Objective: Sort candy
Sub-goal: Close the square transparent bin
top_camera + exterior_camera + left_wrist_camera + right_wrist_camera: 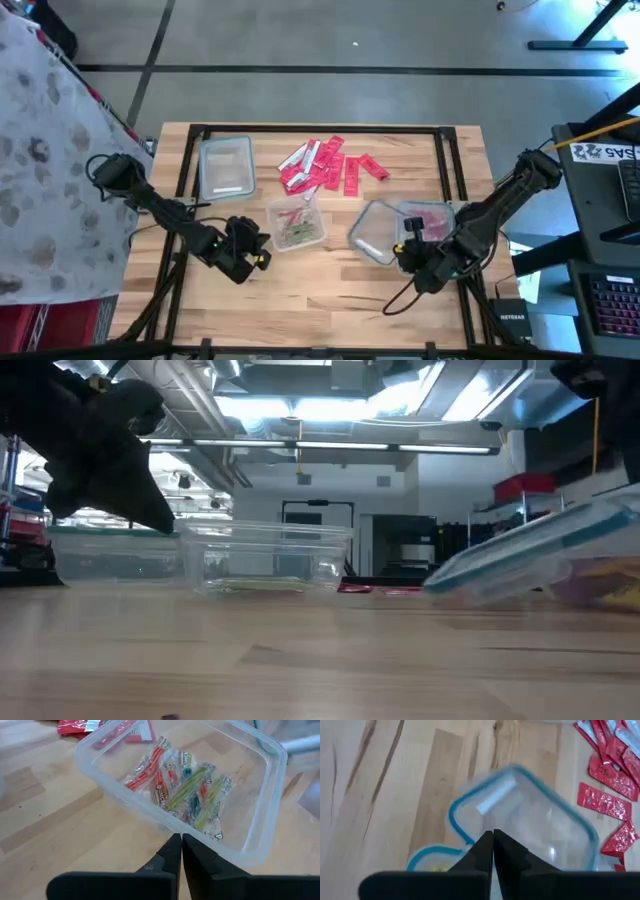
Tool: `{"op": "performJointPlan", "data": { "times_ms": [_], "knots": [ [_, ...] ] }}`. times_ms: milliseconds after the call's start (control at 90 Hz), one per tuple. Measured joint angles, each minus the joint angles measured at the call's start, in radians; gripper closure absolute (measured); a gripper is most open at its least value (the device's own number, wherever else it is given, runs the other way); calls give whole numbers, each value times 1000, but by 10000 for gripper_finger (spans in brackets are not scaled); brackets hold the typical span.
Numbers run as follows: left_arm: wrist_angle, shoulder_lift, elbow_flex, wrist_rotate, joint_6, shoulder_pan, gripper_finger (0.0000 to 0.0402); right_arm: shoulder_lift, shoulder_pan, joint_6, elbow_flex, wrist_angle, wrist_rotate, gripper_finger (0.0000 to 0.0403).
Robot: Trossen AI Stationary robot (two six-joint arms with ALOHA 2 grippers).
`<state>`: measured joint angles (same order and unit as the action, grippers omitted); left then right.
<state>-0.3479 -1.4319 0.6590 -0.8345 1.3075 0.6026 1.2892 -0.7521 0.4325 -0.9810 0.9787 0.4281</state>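
Note:
A pile of red wrapped candy (325, 165) lies on the wooden table's far middle. A clear tub (297, 222) near the centre holds several red and green candy sticks (180, 785). My left gripper (262, 243) is shut just left of it, its tips (181, 840) at the tub's near wall (150, 815). A second tub (432, 218) at the right holds pink candy. My right gripper (403, 247) is shut on nothing, above a clear blue-rimmed lid (373, 232) beside that tub. My left gripper has its shut fingertips against or just short of the tub's near wall; I cannot tell whether they touch. My right gripper (493, 836) has nothing between its two fingers. The lid (540, 555) is tilted, with its end toward the centre tub low near the table.
A third clear tub with a lid on it (227, 167) stands at the far left. More red candy (610, 775) lies beyond the loose lid. Bare wood fills the table's near half. A desk with keyboards (615, 200) stands off the right edge.

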Motion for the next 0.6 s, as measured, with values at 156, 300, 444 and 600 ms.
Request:
{"op": "performJointPlan", "data": {
  "times_ms": [156, 300, 444, 600],
  "knots": [
    [1, 0, 0, 0, 1, 0, 402, 0, 0, -82, 0, -26, -10, 375],
    [1, 0, 0, 0, 1, 0, 402, 14, 0, -204, -1, -98, -42, 302],
    [1, 0, 0, 0, 2, 0, 402, 78, 0, -339, -1, -194, -103, 214],
    [1, 0, 0, 0, 2, 0, 402, 179, 0, -404, -2, -218, -117, 135]
  ]
}}
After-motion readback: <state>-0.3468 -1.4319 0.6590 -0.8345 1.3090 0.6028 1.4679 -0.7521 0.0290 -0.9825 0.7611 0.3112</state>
